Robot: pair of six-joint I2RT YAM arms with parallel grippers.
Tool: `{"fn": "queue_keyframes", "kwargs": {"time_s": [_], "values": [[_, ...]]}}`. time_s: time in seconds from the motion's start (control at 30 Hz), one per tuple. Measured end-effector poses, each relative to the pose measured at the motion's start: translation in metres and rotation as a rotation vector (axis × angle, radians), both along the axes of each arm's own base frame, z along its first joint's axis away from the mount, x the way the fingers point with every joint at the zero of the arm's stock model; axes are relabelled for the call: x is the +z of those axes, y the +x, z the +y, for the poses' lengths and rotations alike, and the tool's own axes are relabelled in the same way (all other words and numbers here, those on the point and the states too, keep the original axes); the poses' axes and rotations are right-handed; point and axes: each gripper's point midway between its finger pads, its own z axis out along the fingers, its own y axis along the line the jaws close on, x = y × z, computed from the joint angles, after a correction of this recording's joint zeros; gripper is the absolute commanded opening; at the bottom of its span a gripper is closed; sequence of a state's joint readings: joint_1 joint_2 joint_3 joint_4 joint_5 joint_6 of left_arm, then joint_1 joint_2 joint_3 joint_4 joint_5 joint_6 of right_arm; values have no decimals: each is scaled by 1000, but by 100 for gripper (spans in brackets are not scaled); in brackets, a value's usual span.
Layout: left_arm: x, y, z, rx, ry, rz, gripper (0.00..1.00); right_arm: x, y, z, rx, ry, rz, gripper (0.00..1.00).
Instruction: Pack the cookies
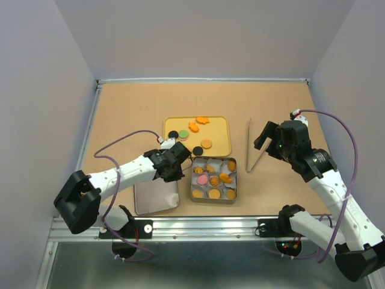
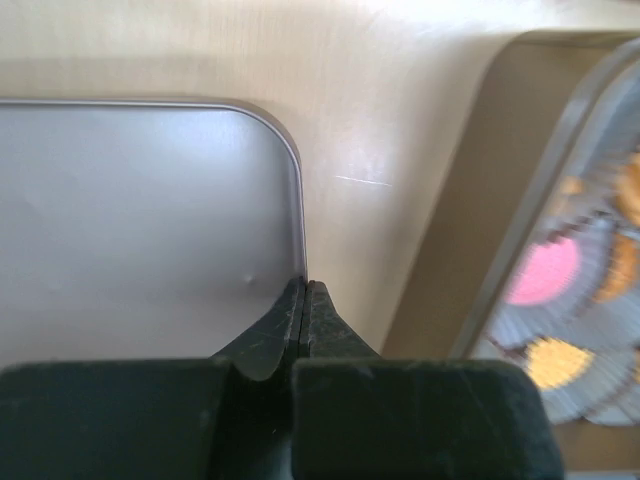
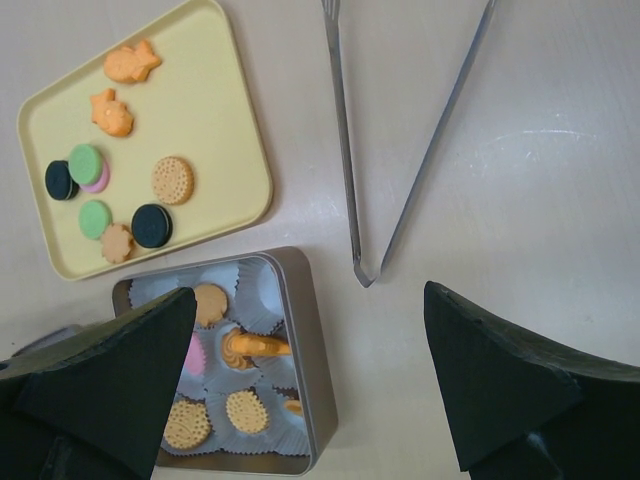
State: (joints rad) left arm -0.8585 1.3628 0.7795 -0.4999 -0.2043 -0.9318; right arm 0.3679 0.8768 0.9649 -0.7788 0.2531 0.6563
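Observation:
Loose cookies lie on the yellow tray (image 1: 224, 129): black discs (image 3: 152, 225), green ones (image 3: 85, 163), a tan one (image 3: 172, 180) and orange shaped ones (image 3: 131, 63). More cookies (image 3: 245, 410) sit in white paper cups inside the open metal tin (image 1: 236, 182), just below the tray. My left gripper (image 2: 306, 284) is shut, its tips pinched on the right rim of the flat tin lid (image 2: 130, 230), which lies left of the tin. My right gripper (image 3: 310, 295) hangs open high to the right of the tin, holding nothing.
Metal tongs (image 1: 252, 150) lie on the brown table right of the tray and tin. The lid (image 1: 156, 195) rests near the table's front edge. Grey walls close in the left, back and right sides.

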Motion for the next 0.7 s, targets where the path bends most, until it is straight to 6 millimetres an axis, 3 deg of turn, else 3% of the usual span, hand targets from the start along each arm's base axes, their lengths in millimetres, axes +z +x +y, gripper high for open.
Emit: {"fn": "queue_keyframes", "kwargs": {"time_s": [0.03, 0.13, 0.2, 0.23, 0.3, 0.4, 0.53, 0.57, 0.7], "values": [[10, 2, 1, 2, 0, -14, 0, 0, 0, 0, 1, -2, 1, 100], [66, 18, -3, 9, -31, -107, 0, 4, 0, 0, 3, -1, -4, 100], [141, 40, -11, 14, -123, -250, 0, 14, 1, 1, 4, 9, -20, 100], [162, 46, -12, 14, -153, -296, 0, 19, 1, 2, 8, 16, -31, 100], [234, 60, -14, -9, -244, -447, 0, 39, 4, 9, 33, 52, -72, 100], [335, 71, -8, -39, -374, -689, 0, 88, 11, 32, 125, 159, -195, 100], [439, 72, 1, -128, -516, -969, 0, 150, 18, 64, 268, 295, -365, 100], [460, 70, -1, -172, -567, -1036, 0, 167, 20, 76, 317, 342, -414, 100], [515, 63, -9, -324, -754, -1204, 0, 210, 29, 113, 472, 507, -527, 100]]}}
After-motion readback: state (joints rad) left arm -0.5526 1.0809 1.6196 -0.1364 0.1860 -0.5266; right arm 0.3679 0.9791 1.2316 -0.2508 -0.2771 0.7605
